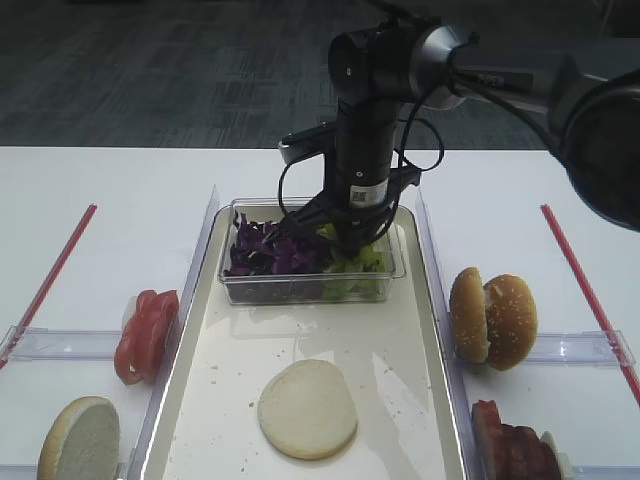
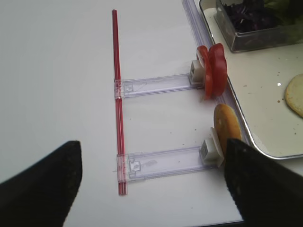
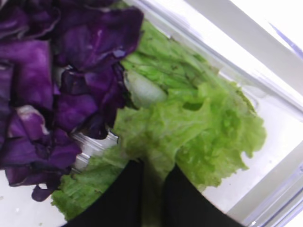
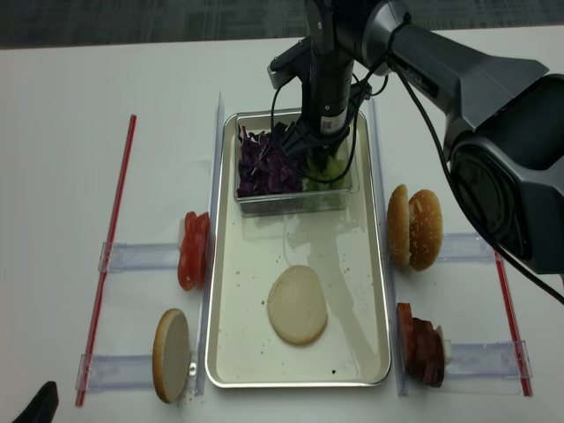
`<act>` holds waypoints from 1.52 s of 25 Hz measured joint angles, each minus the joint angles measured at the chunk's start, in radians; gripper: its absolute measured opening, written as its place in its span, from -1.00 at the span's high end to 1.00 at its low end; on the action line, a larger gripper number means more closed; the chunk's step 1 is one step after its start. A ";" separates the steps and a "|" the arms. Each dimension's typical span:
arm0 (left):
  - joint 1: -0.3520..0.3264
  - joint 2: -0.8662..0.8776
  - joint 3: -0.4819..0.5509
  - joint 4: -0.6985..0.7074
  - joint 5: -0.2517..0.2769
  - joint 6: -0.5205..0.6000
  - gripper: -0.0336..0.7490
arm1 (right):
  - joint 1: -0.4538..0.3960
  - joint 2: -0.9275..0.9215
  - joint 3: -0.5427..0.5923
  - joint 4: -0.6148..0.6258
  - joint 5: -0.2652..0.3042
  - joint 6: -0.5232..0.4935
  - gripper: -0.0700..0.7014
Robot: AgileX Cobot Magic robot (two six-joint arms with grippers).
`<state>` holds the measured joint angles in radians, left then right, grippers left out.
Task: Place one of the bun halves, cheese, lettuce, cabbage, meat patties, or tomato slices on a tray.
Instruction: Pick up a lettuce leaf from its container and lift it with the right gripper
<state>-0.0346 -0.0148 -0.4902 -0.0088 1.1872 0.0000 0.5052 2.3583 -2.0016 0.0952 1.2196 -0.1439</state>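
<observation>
Presently, left to right. Red straw (image 1: 55,265) on the white tabletop (image 1: 100,200), marking the left boundary. Tomato slices (image 1: 145,335) and one bun half (image 1: 80,440), stood on edge in clear holders, probably for easy side pickup. Left tool (image 2: 151,184): parked well above the tabletop, fingers spread wide, nothing between them. Tray (image 1: 200,400): cream, crumbed, one flat bun half (image 1: 308,408) already laid at its near middle. Clear tub (image 1: 300,290) at the tray's far end: cabbage (image 3: 52,80) left, lettuce (image 3: 189,127) right. Right tool (image 3: 152,189): plunged into the tub, fingers narrowed on a lettuce leaf, apparently the next layer. Seeded bun halves (image 1: 492,318) and meat patties (image 1: 510,445), racked likewise on the right.
</observation>
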 joint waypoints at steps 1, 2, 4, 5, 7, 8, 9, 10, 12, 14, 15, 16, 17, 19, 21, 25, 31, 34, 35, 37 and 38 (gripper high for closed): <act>0.000 0.000 0.000 0.000 0.000 0.000 -0.53 | 0.000 0.000 0.000 -0.002 0.000 0.000 0.55; 0.000 0.000 0.000 0.000 0.000 0.000 -0.53 | 0.000 0.000 -0.001 -0.002 0.000 0.000 0.56; 0.000 0.000 0.000 0.000 0.000 0.000 -0.53 | 0.000 0.000 -0.005 -0.004 0.000 0.000 0.57; 0.000 0.000 0.000 0.000 0.000 0.000 -0.53 | 0.000 0.000 -0.006 -0.006 0.000 0.000 0.57; 0.000 0.000 0.000 0.000 0.000 0.000 -0.53 | 0.000 0.000 -0.007 -0.008 0.002 0.000 0.57; 0.000 0.000 0.000 0.000 0.000 0.000 -0.53 | 0.000 0.000 -0.007 -0.009 0.002 0.000 0.57; 0.000 0.000 0.000 0.000 0.000 0.000 -0.53 | 0.000 0.000 -0.007 -0.011 0.002 0.000 0.57; 0.000 0.000 0.000 0.000 0.000 0.000 -0.53 | 0.000 0.000 -0.007 -0.011 0.002 0.000 0.58; 0.000 0.000 0.000 0.000 0.000 0.000 -0.53 | 0.000 0.000 -0.007 -0.011 0.002 0.000 0.59; 0.000 0.000 0.000 0.000 0.000 0.000 -0.53 | 0.000 0.000 -0.007 -0.012 0.002 0.000 0.59; 0.000 0.000 0.000 0.000 0.000 0.000 -0.53 | 0.000 0.000 -0.007 -0.012 0.002 0.000 0.59; 0.000 0.000 0.000 0.000 0.000 0.000 -0.53 | 0.000 0.000 -0.007 -0.014 0.002 0.000 0.59; 0.000 0.000 0.000 0.000 0.000 0.000 -0.53 | 0.000 0.000 -0.007 -0.014 0.002 0.000 0.59; 0.000 0.000 0.000 0.000 0.000 0.000 -0.53 | 0.000 0.000 -0.007 -0.016 0.002 0.000 0.59; 0.000 0.000 0.000 0.000 0.000 0.000 -0.53 | 0.000 0.000 -0.007 -0.016 0.002 0.000 0.59; 0.000 0.000 0.000 0.000 0.000 0.000 -0.53 | 0.000 0.000 -0.007 -0.018 0.002 0.000 0.60; 0.000 0.000 0.000 0.000 0.000 0.000 -0.53 | 0.000 -0.020 -0.007 -0.029 0.002 0.000 0.60; 0.000 0.000 0.000 0.000 0.000 0.000 -0.53 | 0.000 -0.040 -0.007 -0.036 0.003 0.010 0.60; 0.000 0.000 0.000 0.000 0.000 0.000 -0.53 | 0.000 -0.047 -0.007 -0.040 0.003 0.013 0.60; 0.000 0.000 0.000 0.000 0.000 0.000 -0.53 | 0.000 -0.060 -0.007 -0.040 0.003 0.015 0.60; 0.000 0.000 0.000 0.000 0.000 0.000 -0.53 | 0.000 -0.067 -0.007 -0.040 0.003 0.015 0.60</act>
<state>-0.0346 -0.0148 -0.4902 -0.0088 1.1872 0.0000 0.5052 2.2916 -2.0087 0.0553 1.2229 -0.1292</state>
